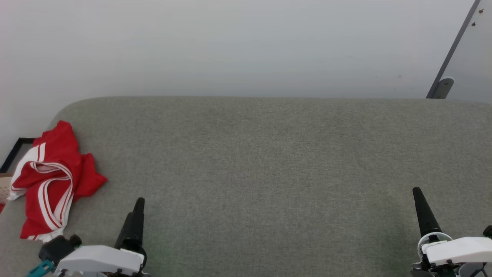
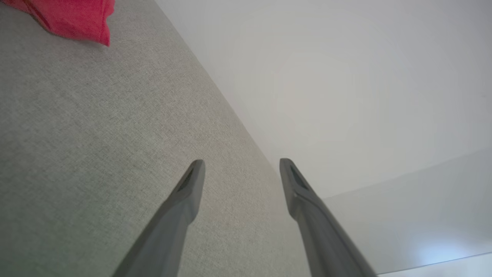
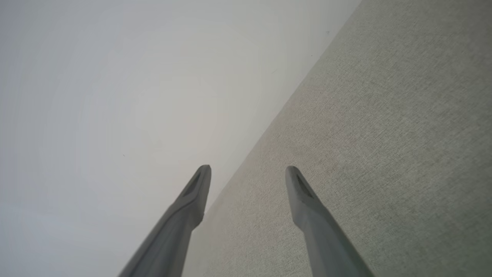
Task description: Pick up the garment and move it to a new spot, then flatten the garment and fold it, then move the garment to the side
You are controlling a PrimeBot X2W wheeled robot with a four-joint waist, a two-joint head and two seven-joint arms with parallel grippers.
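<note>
Garment (image 1: 54, 181) lies crumpled at the far left end of your worktop (image 1: 269, 161): a red heap with white patches and red-and-white striped bands looping across it. Its outer side reaches the worktop's rounded left edge. You cannot tell from the head view whether any of it hangs over.

Your left claw (image 2: 240, 163) sits just right of the heap's near end, at the lower left of the head view. Fingers stand spread apart with nothing between them. In the left wrist view you see one red corner at the top left, well clear of both fingers.

Your right claw (image 3: 248, 169) is at the opposite end, well apart from the garment, jaws likewise wide and empty, hanging over bare grey cloth.

Worktop is covered in grey woven fabric. A pale wall (image 1: 230, 46) runs behind it. A black frame (image 1: 15, 152) shows past the left edge, just behind the garment, and a grey slanted bar (image 1: 453, 50) stands at the upper right.
</note>
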